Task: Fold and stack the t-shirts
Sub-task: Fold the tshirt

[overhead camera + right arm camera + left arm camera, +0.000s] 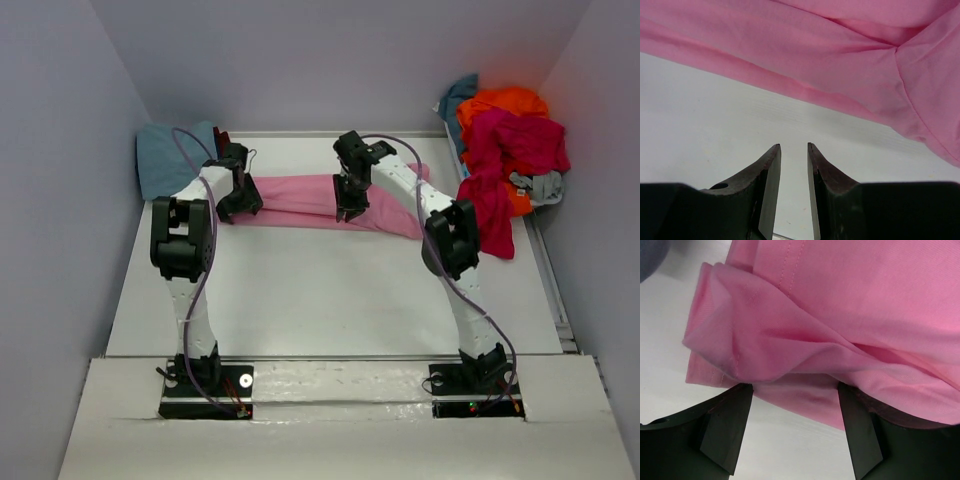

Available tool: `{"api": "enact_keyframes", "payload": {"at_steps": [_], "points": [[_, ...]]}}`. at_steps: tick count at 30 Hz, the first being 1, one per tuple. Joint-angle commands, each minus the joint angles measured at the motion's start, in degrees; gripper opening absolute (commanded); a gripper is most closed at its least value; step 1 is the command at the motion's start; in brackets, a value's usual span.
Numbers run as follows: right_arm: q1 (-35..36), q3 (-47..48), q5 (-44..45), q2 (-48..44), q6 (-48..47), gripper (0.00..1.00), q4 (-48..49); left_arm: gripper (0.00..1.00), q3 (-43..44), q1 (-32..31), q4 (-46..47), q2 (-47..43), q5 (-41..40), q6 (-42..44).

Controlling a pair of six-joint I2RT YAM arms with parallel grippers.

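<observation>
Pink cloth t-shirt (300,198) on white surface (330,300): left claw (795,390) spread astride its edge, maybe a sleeve; right claw (794,147) narrowly parted, empty, beside it. Pinch both layers together.

Overhead and close wrist views share pink t-shirt (300,195).

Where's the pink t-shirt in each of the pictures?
Top external: the pink t-shirt lies stretched sideways across the far middle.
Left wrist: the shirt fills the top and right, bunched up close.
Right wrist: the shirt is a slanting band along the top.
Shared landmark: the white table under it, seen in all three.
</observation>
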Motion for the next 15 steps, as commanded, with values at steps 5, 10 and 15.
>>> {"api": "enact_keyframes", "payload": {"at_steps": [5, 10, 15], "points": [[0.22, 4.10, -2.54, 6.31, -1.42, 0.34, 0.89, 0.82, -1.51, 0.35, -1.28, -1.53, -0.07, -0.31], [0.22, 4.80, -2.63, 8.25, -0.98, 0.33, 2.56, 0.82, -2.12, 0.35, -1.63, -2.14, -0.51, -0.04], [0.22, 9.45, -1.57, 11.15, -1.24, 0.33, 0.80, 0.82, -2.74, 0.35, -1.98, -2.32, -0.69, 0.13]]}}
